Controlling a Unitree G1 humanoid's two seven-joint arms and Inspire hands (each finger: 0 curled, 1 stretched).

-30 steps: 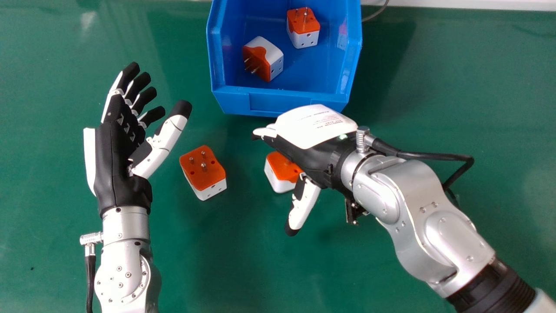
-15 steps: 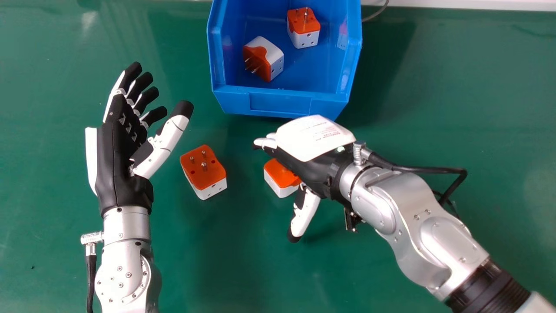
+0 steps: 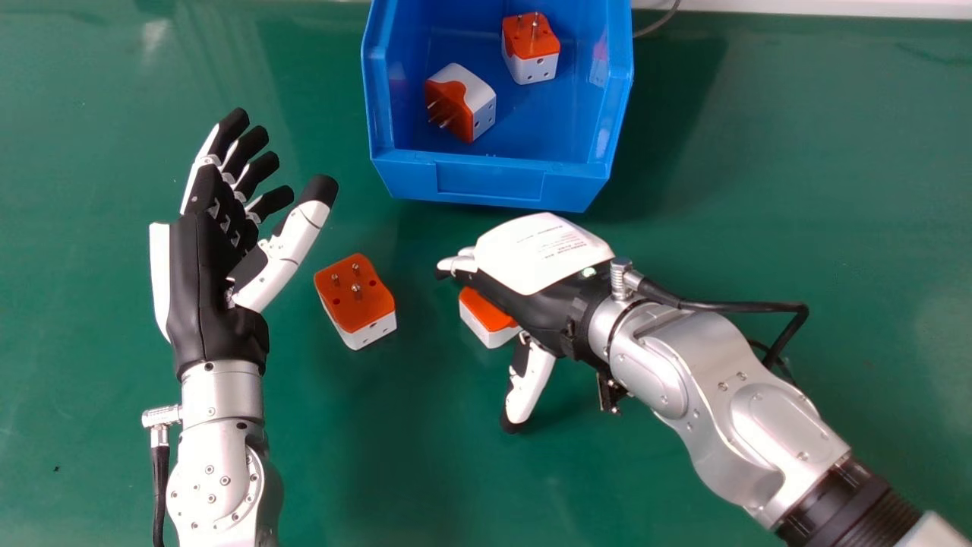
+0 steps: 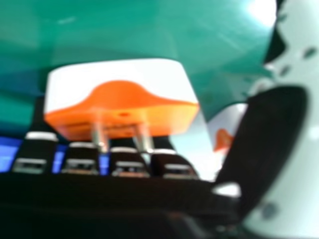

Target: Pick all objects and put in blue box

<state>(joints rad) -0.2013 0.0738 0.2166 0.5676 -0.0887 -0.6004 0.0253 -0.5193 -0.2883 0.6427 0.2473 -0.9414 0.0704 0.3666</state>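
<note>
**Just before the near wall of the blue box: my right hand poised over an orange and white plug**

My right hand comes in from the near right, back upward, partly covering the covered plug on the green table; its fingers extend toward the left and its thumb stands apart on the near side; the hand is open, holding nothing, with the plug between thumb and fingers; whether hand and plug touch, I cannot tell. In the right hand view, that plug shows its orange face and metal prongs, the prongs turned toward my straight fingers.

To the left of it, well apart, lies the uncovered plug, prongs upward, on the table between my two hands; my left hand is at the left of the scene, relaxed and empty, its thumb spread from its fingers. Inside the box, at the far middle, rest two more of the same kind, apart from each other: the nearer boxed plug, tipped with prongs toward the left; the farther boxed plug, to its right, prongs upward.
</note>
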